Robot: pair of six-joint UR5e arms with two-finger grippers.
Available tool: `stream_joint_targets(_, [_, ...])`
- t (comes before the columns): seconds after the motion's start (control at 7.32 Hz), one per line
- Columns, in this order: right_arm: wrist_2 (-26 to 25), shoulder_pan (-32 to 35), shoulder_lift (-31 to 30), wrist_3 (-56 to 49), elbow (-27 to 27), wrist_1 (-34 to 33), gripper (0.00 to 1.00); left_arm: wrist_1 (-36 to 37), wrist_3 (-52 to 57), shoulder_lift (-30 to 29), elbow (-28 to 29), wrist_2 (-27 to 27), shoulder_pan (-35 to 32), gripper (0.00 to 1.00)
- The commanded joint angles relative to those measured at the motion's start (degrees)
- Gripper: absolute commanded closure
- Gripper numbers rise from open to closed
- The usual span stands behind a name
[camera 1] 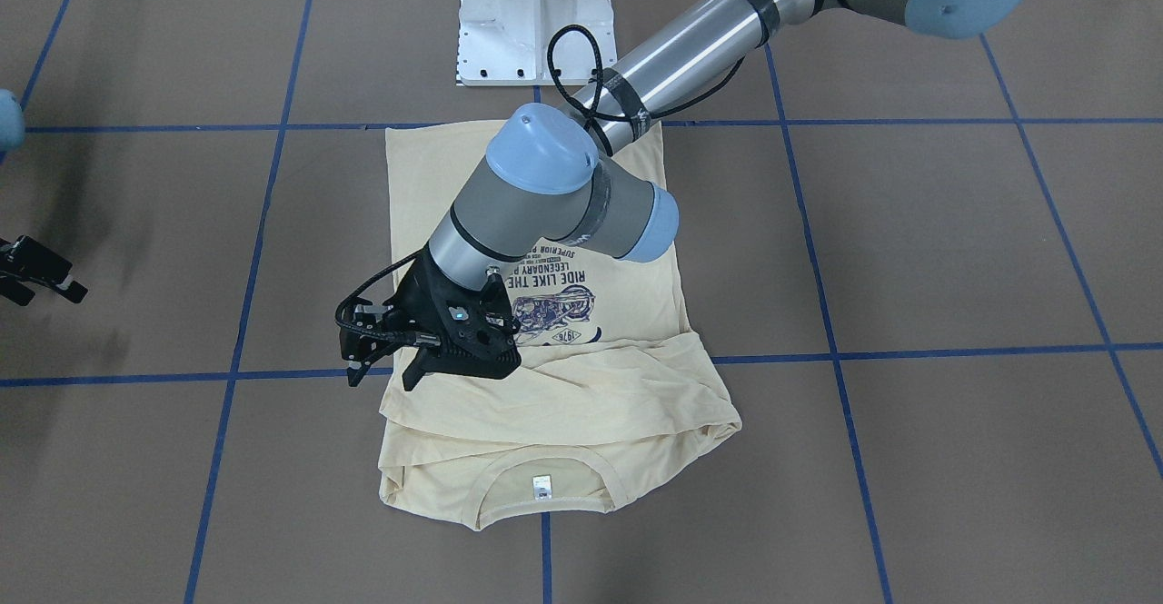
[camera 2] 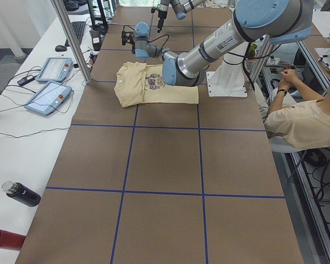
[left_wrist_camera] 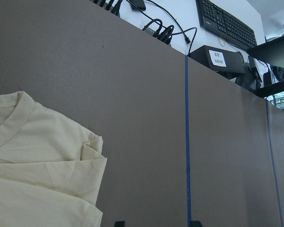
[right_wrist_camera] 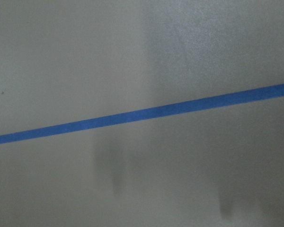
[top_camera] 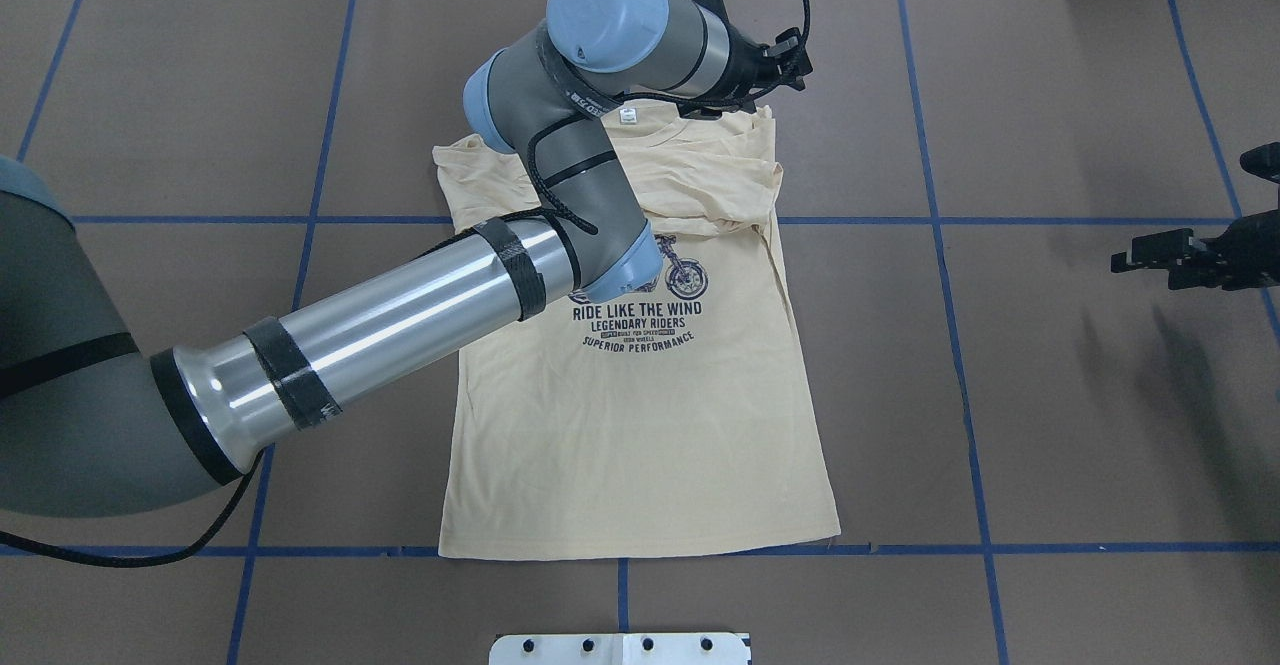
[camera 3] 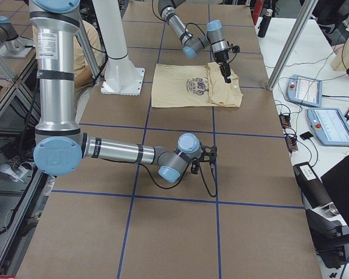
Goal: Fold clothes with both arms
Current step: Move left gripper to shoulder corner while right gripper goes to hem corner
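Note:
The cream-yellow T-shirt (top_camera: 640, 425) lies flat on the brown table, print up, its sleeves folded in and its shoulder part bunched in layers (camera 1: 563, 413). My left arm reaches across it. The left gripper (camera 1: 383, 379) hovers at the shirt's shoulder corner near the neckline, also seen from overhead (top_camera: 795, 63). The left wrist view shows its two fingertips (left_wrist_camera: 194, 223) apart with bare table between them and the shirt's collar corner (left_wrist_camera: 38, 165) to the side. My right gripper (top_camera: 1135, 257) hangs low over bare table far from the shirt, fingers apart and empty (camera 1: 64, 282).
The white pedestal base (camera 1: 531, 23) stands just beyond the shirt's hem. Blue tape lines (top_camera: 950, 220) grid the table. Two teach pendants (camera 2: 54, 69) and a keyboard (left_wrist_camera: 227, 23) lie past the far edge. A seated person (camera 2: 302, 121) is beside the robot.

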Motion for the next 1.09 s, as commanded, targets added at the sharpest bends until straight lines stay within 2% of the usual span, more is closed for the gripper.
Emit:
stream_joint_targets(0.0, [-1.3,-7.9,3.9,18.4,4.4,1.7,0.0,0.0,-3.0,1.2,-2.7,0.0,0.1,0.27])
stream_joint_targets(0.14, [-9.6,-16.5,5.9,32.4,9.1,1.8,0.0,0.3,-3.0,7.1,-11.2,-0.2,0.2,0.27])
stream_joint_targets(0.27, [-19.3,-24.8,6.0,39.0,14.4,-0.6,0.0,2.5,-3.0,13.8,-20.8,-0.8,0.3,0.24])
stream_joint_targets(0.41, [-21.1,-28.4,7.0,43.9,21.2,-9.4,0.0,4.8,-2.8,17.9,-26.7,-5.4,0.3,0.24])
stream_joint_targets(0.55, [-24.4,-33.8,7.0,47.2,28.1,-18.6,0.0,5.2,-2.3,23.8,-33.4,-6.8,0.2,0.24])
stream_joint_targets(0.68, [-32.7,-40.9,6.6,52.7,32.2,-22.4,0.0,5.1,-1.4,30.3,-40.6,-9.5,-0.3,0.27])
stream_joint_targets(0.82, [-42.4,-47.6,7.1,55.5,34.4,-29.0,0.0,5.3,4.2,33.6,-42.1,-14.7,-3.1,0.31])
stream_joint_targets(0.96, [-47.1,-51.8,7.2,56.3,37.7,-36.1,0.0,5.3,6.9,35.7,-42.2,-16.6,-4.6,0.31])
